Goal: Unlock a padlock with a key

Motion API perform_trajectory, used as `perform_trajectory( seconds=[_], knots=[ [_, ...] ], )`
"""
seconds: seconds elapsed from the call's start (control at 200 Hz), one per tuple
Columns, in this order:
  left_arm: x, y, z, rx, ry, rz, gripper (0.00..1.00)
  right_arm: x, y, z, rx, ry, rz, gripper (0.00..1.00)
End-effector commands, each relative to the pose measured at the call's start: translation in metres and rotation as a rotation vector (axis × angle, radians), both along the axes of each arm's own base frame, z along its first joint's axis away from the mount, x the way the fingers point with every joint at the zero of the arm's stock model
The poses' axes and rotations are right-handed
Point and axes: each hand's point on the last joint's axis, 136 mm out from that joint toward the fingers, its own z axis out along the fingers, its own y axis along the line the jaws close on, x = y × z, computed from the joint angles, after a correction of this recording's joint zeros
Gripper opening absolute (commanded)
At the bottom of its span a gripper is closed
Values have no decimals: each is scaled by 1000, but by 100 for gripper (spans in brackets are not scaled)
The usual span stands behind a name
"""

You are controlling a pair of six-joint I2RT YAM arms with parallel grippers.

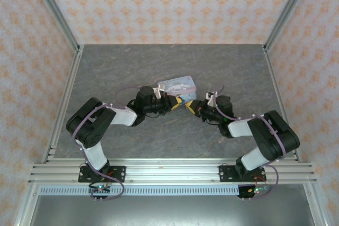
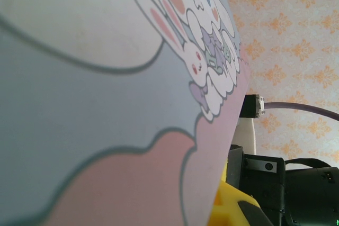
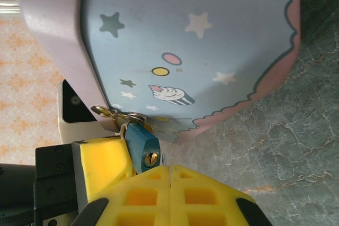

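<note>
The tiny blue-teal padlock (image 3: 140, 140) hangs from the gold hasp (image 3: 108, 114) of a pastel cartoon tin box (image 3: 201, 35), its brass keyhole (image 3: 151, 158) facing the right wrist camera. My right gripper (image 3: 170, 169) is shut on the key (image 3: 163, 159), a thin pale sliver poking from between its yellow fingers, just right of the keyhole. A yellow finger (image 3: 103, 160) of my left gripper presses against the padlock's left side. From above, the left gripper (image 1: 176, 102) and right gripper (image 1: 189, 105) meet tip to tip at the tin's near edge. The left jaws stand nearly shut.
The tin box (image 1: 177, 84) sits mid-table on grey marbled stone (image 1: 122, 67), tilted toward the grippers. Its printed lid (image 2: 106, 104) lies close against the left wrist camera, with a yellow finger (image 2: 233, 207) and black arm hardware (image 2: 296, 183) beside it. Patterned walls enclose the table.
</note>
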Motion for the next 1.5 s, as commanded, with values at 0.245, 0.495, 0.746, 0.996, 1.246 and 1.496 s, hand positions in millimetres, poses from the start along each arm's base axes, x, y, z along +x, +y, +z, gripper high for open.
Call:
perform_trajectory(
  seconds=[0.245,0.495,0.746,0.996,1.246,1.496],
  knots=[
    [-1,0,22,-29,-50,-19,0,12,3,23,15,-68,-1,0],
    [-2,1,20,-20,-48,-22,0,12,4,26,24,-74,1,0],
    [-2,1,18,-19,-42,-17,0,8,9,32,30,-85,23,0],
    [0,1,20,-23,-41,-10,0,6,13,28,20,-78,34,0],
    [1,0,21,-30,-41,-7,0,5,14,18,11,-64,28,0],
    [-1,1,22,-32,-41,-13,0,11,10,16,-11,-80,1,0]
  ],
)
